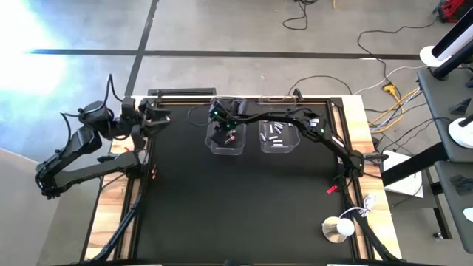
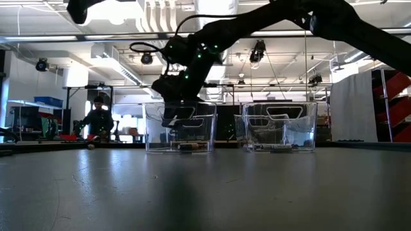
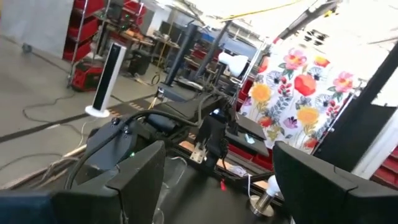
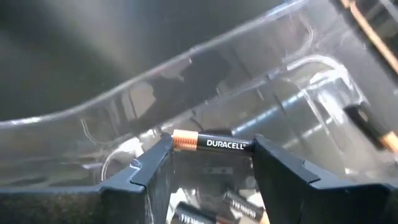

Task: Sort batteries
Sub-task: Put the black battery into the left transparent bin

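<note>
the left claw (image 1: 161, 116) is waiting wide apart and empty, well to the left of the left clear bin (image 1: 226, 136), over the far-left edge of the bench (image 1: 244, 207). the right claw (image 1: 224, 125) is reaching over from the right side and hanging inside that left bin's mouth. in the right wrist view its fingers (image 4: 152, 165) are pinching a dark copper-topped duracell battery (image 4: 211, 144) crosswise between the tips, directly above other dark batteries (image 4: 233, 208) lying on the bin's floor. silvery batteries (image 1: 276, 135) are lying in the right clear bin (image 1: 281, 148), just beside the left bin.

the step in hand looks like the drop. to do it well, the claw should be staying centred between the left bin's walls and low over the pile before parting, so the battery is falling flat rather than bouncing off the rim. lifting straight up afterwards should keep the fingers from catching the wall and shifting the bin.
</note>
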### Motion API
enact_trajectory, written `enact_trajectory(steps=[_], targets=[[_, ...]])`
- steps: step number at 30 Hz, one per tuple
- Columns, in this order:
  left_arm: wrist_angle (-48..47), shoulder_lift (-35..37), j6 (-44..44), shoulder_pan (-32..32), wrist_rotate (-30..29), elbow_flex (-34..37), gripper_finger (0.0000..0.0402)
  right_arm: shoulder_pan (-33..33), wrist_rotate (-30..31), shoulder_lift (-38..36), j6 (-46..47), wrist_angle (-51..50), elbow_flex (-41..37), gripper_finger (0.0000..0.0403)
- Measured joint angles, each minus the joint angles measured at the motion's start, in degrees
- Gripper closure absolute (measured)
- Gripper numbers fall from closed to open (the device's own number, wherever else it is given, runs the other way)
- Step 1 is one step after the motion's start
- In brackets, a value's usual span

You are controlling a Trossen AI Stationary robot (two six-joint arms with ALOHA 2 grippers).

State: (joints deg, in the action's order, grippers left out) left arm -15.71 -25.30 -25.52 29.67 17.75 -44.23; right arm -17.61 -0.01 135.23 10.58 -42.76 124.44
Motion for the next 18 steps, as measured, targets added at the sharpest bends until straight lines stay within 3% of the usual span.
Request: enact_trajectory(steps=[9, 18], targets=[[-10.6, 0.4, -4.9, 0.0, 1.6, 0.0, 0.0129, -0.2, 1.5, 0.0, -5.1, 1.9, -3.7, 0.0219], [-40.9, 2.4, -9.0, 0.0, 4.2, 0.0, 0.0129, -0.2, 1.6, 0.0, -7.8, 2.9, -5.6, 0.0217]])
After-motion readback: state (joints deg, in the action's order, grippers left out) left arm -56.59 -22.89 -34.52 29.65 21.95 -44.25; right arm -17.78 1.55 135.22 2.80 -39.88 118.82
